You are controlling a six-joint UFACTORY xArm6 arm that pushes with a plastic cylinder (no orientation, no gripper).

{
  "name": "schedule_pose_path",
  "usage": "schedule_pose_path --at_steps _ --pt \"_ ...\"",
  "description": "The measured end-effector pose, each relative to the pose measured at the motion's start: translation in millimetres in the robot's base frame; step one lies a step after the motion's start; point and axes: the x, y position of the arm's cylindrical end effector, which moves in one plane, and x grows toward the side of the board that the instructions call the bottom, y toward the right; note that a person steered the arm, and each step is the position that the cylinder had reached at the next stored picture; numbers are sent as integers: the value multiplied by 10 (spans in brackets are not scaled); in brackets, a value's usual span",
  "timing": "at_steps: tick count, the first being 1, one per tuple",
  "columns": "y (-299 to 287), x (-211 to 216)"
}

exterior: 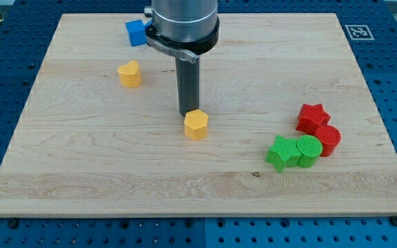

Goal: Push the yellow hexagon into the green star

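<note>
Tip (187,114) touches the yellow hexagon (196,125), upright without long axis, left of the green star (281,152); no pincer visible.

- Arm housing (183,21): a wide cylindrical body showing a smooth silver-grey metallic finish, running out of view at the top edge.
- Collar (178,45): a black band ringing the cylinder's lower rim, with a thin metal bracket curving beneath it at the view's left.
- Rod (187,86): a straight, dark grey-black shaft hanging from the collar, looking plain and unmarked.
- My tip (187,114): the rod's blunt lower end, appearing equally dark.
</note>
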Motion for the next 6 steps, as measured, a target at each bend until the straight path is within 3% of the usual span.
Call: schedule_pose_path --at_steps 1,2,3,5,6 --pt "-341 111" --pt "-222 197" --pt "404 279" --pt "406 589" --pt "691 733"
